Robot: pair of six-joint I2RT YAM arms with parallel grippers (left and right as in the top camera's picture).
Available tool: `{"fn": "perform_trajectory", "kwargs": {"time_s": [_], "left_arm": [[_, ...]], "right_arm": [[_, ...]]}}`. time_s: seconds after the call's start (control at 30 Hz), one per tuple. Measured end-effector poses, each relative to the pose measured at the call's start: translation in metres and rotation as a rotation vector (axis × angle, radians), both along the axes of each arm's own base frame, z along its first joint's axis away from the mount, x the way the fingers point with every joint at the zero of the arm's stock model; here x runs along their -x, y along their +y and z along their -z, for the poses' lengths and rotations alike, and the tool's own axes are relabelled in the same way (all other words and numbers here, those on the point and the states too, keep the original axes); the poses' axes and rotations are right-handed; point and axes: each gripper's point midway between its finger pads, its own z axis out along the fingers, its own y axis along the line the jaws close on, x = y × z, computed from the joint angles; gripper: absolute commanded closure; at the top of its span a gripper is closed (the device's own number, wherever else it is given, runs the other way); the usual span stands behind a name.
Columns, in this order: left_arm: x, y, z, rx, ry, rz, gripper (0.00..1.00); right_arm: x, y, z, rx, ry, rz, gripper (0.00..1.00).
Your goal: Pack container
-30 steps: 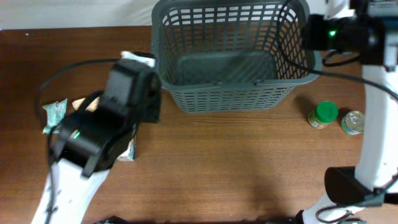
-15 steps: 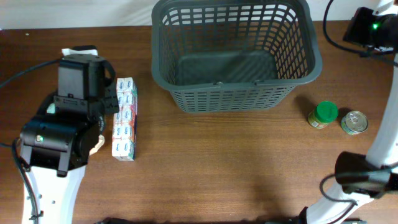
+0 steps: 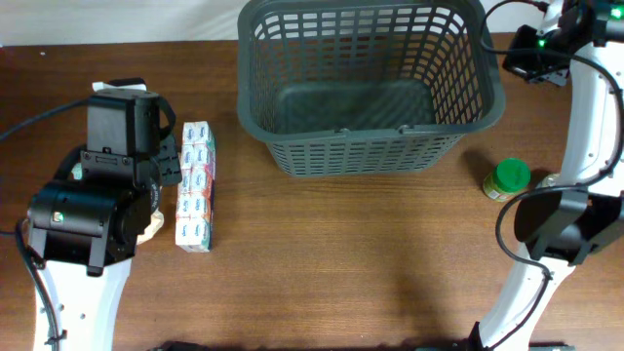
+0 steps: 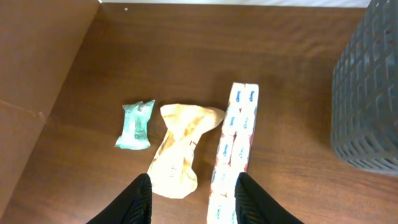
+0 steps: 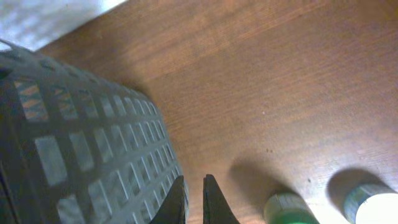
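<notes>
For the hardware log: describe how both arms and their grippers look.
Left arm: white lower link, bulky black housings, a black cable. Right arm: slim white links, black joints, a green light, looping black cables. Left gripper and right gripper: plain black fingers.

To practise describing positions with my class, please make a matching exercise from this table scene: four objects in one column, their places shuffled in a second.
Objects
1. basket
2. green-lidded jar
3. long carton pack
4. mint-green packet

Places
a. left of the tan packet
b. right of the basket
c. far middle of the table
d. between tan packet and basket

Pairs: 1-c, 2-b, 3-d, 4-a
</notes>
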Motion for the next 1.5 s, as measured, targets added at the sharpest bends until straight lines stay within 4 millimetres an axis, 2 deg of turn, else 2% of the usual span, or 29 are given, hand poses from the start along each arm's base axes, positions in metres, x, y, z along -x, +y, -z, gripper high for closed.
{"fn": "perform_trajectory", "kwargs": {"time_s": [0.17,0.37,0.7,1.1,1.17,1.2,1.23,1.27,1.37,1.43,1.47,1.5], "left_arm": [[0.001,0.0,0.001,-0.001,0.006,0.0,0.61],[0.001,0.0,0.002,-0.001,0.009,0.0,0.6],[-0.008,-0.003,0.013,-0.002,0.05,0.006,0.61],[-0.01,-0.003,0.019,-0.004,0.076,0.007,0.61],[-0.009,-0.003,0.019,-0.004,0.077,0.007,0.44],[-0.009,-0.003,0.02,-0.005,0.079,0.008,0.32],[-0.009,-0.003,0.02,-0.001,0.079,0.004,0.13],[-0.008,-0.003,0.02,-0.004,0.083,0.007,0.01],[-0.008,-0.003,0.021,-0.004,0.086,0.006,0.01],[-0.007,-0.001,0.021,-0.006,0.091,0.002,0.2],[-0.005,0.001,0.022,-0.009,0.099,-0.002,0.27],[-0.004,0.003,0.023,-0.008,0.105,-0.009,0.29]], "right_arm": [[-0.009,0.002,-0.005,-0.012,-0.041,-0.01,0.96],[-0.016,0.02,-0.011,-0.078,-0.084,-0.061,0.96],[-0.018,0.039,-0.013,-0.104,-0.091,-0.116,0.96],[-0.018,0.073,-0.012,-0.106,-0.082,-0.19,0.96],[-0.018,0.075,-0.012,-0.103,-0.081,-0.193,0.96],[-0.018,0.074,-0.011,-0.097,-0.08,-0.191,0.96],[-0.018,0.073,-0.011,-0.091,-0.079,-0.188,0.96],[-0.018,0.071,-0.011,-0.085,-0.078,-0.183,0.96],[-0.017,0.063,-0.01,-0.086,-0.073,-0.159,0.96],[-0.016,0.052,-0.009,-0.095,-0.067,-0.12,0.96],[-0.014,0.043,-0.009,-0.101,-0.062,-0.092,0.89],[-0.012,0.033,-0.008,-0.107,-0.058,-0.064,0.7]]}}
